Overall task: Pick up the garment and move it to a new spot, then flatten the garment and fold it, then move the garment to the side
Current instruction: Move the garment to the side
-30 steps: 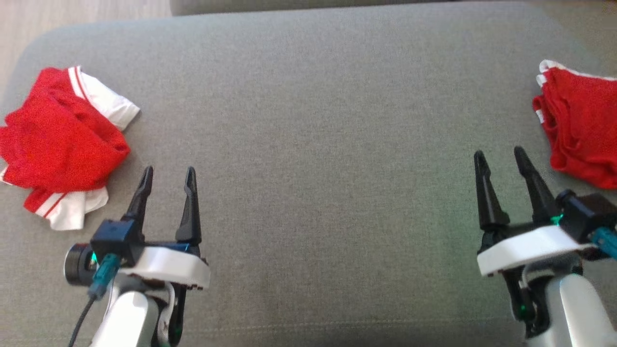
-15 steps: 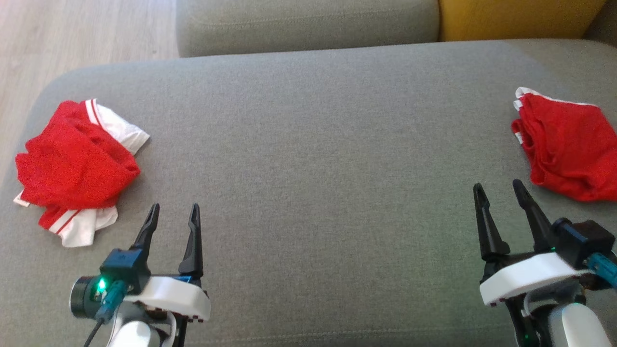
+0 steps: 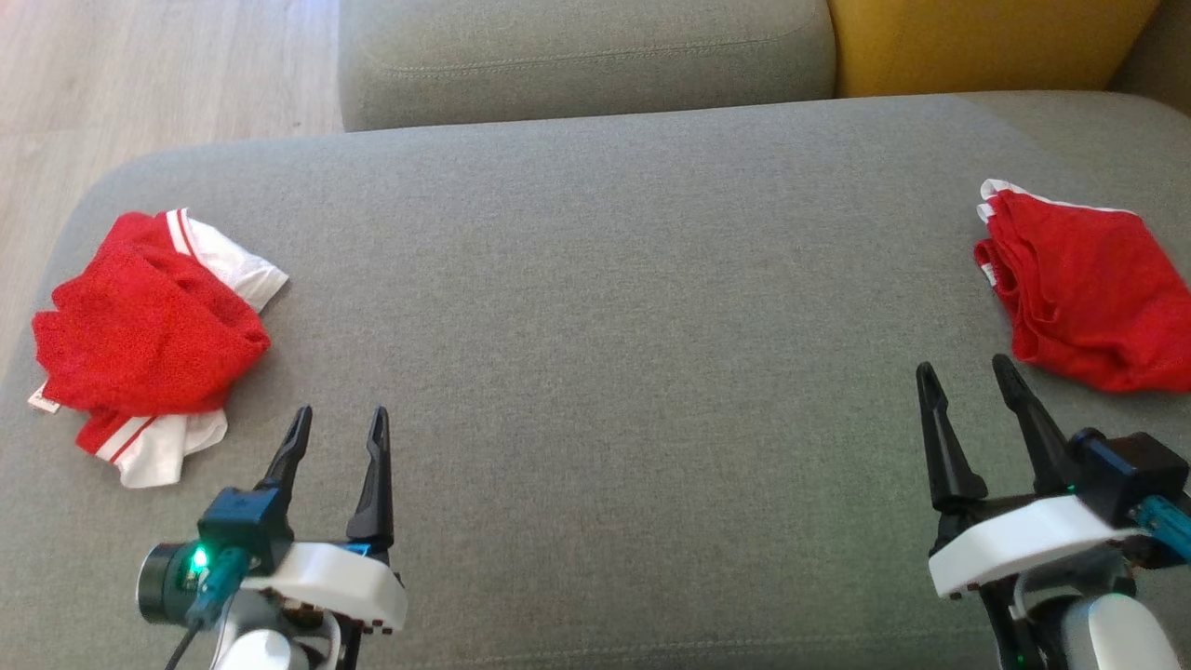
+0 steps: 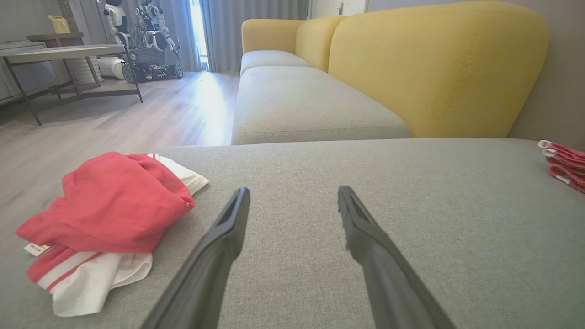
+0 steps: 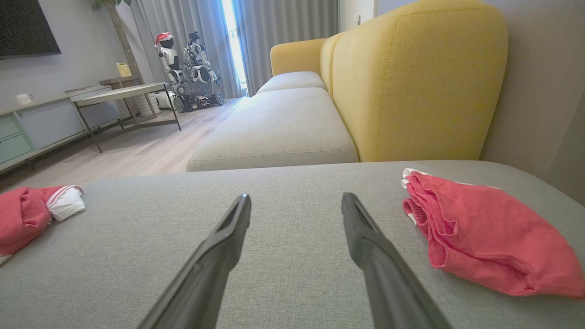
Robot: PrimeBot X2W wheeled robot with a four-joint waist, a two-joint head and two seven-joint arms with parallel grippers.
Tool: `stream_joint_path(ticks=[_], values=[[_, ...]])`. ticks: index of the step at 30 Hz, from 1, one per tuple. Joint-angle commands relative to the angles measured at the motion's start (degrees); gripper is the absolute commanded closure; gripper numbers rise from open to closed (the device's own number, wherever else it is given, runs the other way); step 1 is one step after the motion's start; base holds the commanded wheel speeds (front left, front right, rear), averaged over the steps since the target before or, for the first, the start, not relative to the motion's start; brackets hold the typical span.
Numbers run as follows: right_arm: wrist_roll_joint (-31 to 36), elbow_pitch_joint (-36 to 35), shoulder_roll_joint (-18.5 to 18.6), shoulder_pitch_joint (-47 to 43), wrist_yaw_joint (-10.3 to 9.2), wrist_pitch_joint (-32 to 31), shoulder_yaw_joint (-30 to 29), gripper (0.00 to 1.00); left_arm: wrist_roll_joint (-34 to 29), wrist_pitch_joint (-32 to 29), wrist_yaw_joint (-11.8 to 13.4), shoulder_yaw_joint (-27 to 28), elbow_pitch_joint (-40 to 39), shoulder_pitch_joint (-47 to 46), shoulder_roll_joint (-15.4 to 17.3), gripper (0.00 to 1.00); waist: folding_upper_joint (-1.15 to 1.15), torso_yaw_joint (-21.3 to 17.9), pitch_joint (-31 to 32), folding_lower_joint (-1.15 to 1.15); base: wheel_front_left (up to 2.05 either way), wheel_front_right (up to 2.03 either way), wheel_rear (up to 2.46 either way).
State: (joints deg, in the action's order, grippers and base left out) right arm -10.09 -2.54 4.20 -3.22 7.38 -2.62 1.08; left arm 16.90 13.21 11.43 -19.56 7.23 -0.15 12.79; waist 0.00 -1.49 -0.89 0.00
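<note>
A crumpled red and white garment [image 3: 149, 340] lies at the left end of the grey sofa cushion [image 3: 605, 307]; it also shows in the left wrist view [image 4: 107, 203] and the right wrist view [image 5: 27, 212]. A second red garment [image 3: 1084, 288] lies folded at the right end [image 5: 480, 230], its edge at the far right of the left wrist view [image 4: 564, 162]. My left gripper [image 3: 340, 423] hovers open just right of and nearer than the crumpled garment, holding nothing. My right gripper [image 3: 963, 377] is open and empty, just left of and nearer than the folded one.
Beyond the cushion stands another grey sofa seat [image 3: 586, 51] with a yellow backrest [image 3: 986, 42]. Wooden floor [image 3: 140, 74] lies past the left edge. A low table [image 5: 123, 96] and another robot [image 5: 183, 59] stand far across the room.
The head camera has tilted up, so the whole picture slid down and the far sofa seat and yellow backrest came into view. Both grippers stay open; the garments have not moved.
</note>
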Motion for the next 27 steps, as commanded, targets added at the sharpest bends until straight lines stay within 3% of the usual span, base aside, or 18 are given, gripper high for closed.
stream_joint_path(ticks=[1, 27], values=[[0.14, -2.18, 0.47, 1.08, 0.11, -0.12, 1.01, 0.00, 0.27, 0.19, 0.40, 2.08, -1.91, -1.96, 1.33, 0.00, 0.00, 0.00, -0.04, 0.00, 0.00, 0.00, 0.00], [-0.03, -1.58, 0.38, 1.53, 0.11, -0.11, 0.78, 0.00, 0.72, 0.16, 1.05, 1.20, -2.34, -2.87, 1.65, 0.00, 0.00, 0.58, -0.83, 0.00, 0.00, 0.00, 0.00]])
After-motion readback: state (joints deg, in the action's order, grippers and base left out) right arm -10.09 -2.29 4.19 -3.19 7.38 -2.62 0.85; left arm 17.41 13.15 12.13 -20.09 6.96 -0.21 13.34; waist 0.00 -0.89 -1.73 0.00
